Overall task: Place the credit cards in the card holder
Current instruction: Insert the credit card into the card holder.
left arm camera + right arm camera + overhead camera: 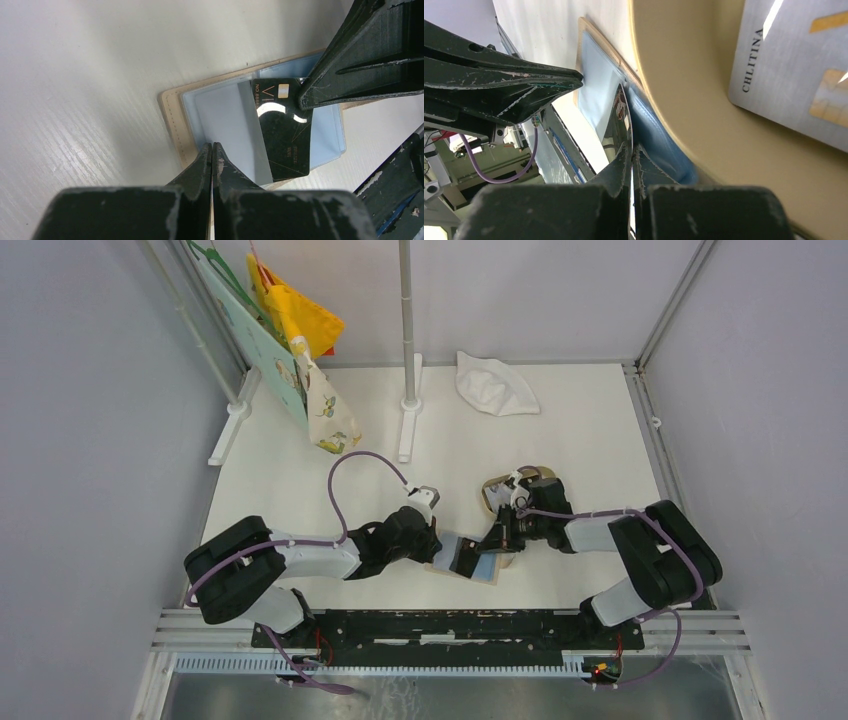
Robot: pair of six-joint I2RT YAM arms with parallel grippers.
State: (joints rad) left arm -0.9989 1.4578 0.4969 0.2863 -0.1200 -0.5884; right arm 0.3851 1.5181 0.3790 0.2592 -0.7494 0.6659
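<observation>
1 black credit card point(285, 135), light, stiff and slick, is pinched by its corner in the closed right hand point(303, 99), lying half over the open, floppy card holder point(172, 117) on the table point(75, 100). The left hand point(212, 150), shut, holds the card holder.

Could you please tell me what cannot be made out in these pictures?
Top view: the tray's contents, covered by the right arm.
Left wrist view: the card holder's far side, behind the right gripper.
Right wrist view: the grey card, cut off by the frame edge.
</observation>
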